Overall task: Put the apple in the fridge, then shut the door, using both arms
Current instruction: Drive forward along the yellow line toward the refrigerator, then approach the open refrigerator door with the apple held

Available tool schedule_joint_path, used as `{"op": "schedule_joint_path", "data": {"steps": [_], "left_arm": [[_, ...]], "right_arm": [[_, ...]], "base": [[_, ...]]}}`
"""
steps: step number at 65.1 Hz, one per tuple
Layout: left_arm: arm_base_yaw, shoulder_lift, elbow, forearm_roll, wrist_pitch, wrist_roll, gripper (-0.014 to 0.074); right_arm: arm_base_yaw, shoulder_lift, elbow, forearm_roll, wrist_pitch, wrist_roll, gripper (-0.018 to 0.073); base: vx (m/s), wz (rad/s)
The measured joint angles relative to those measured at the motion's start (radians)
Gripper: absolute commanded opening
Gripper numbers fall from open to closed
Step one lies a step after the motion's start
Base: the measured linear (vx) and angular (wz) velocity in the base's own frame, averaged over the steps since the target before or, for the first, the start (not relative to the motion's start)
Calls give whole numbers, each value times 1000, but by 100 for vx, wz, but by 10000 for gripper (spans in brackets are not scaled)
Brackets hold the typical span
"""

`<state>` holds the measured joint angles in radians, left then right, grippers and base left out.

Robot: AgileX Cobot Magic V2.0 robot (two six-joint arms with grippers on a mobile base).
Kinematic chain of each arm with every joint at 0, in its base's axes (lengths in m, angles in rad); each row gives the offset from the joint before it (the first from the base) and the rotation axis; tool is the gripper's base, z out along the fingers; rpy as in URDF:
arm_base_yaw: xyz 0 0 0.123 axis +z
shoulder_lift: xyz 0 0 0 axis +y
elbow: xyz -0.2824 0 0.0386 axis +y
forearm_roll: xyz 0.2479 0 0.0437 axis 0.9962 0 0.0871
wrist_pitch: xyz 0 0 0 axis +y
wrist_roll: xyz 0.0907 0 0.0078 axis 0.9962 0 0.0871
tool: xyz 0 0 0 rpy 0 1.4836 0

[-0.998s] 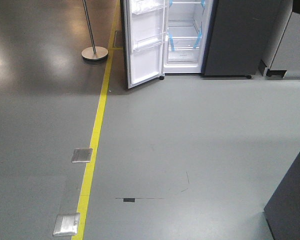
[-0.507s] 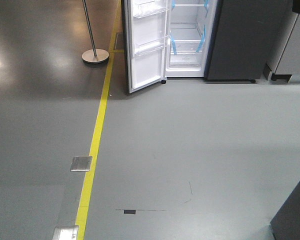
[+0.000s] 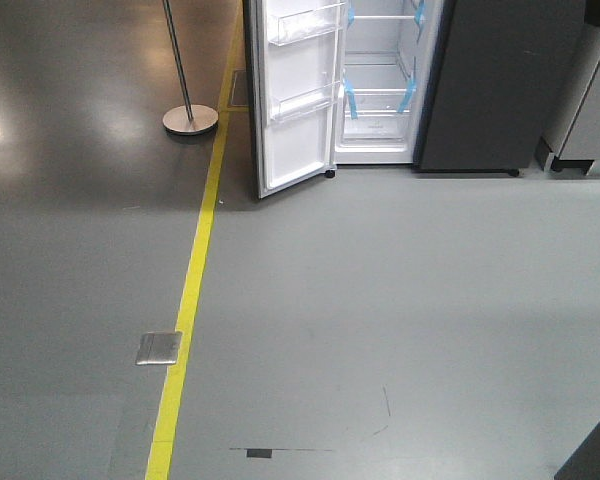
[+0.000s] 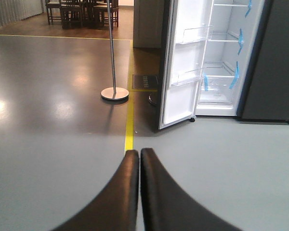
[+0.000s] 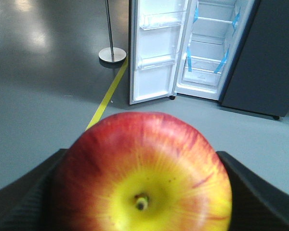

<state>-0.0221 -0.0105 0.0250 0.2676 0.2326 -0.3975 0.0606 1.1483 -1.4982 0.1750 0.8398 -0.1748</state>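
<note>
Neither of the 2 steps is done — the apple (image 5: 142, 163) is clamped in the right end effector (image 5: 144, 202), filling its wrist view, while the fridge (image 5: 207, 53) stands well ahead of it across the floor (image 5: 48, 96), its door (image 5: 154, 57) swung wide open. The left end effector (image 4: 139, 192) is pressed together on nothing, with the door ahead and a little to its right — so the approach, the placing inside and the closing all remain.

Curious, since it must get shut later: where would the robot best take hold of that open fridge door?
Probably the free upright edge of the door, swung out away from the fridge, approached from the grey outer side on the left. It lies farthest from the hinge, and clear bins crowd the inner face.
</note>
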Motion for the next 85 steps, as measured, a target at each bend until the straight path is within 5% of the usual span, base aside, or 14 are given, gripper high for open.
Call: {"op": "schedule_joint_path", "data": {"steps": [85], "left_arm": [[0, 0, 0, 0, 0, 0, -7]], "right_arm": [[0, 0, 0, 0, 1, 0, 203]], "base": [[15, -1]]}}
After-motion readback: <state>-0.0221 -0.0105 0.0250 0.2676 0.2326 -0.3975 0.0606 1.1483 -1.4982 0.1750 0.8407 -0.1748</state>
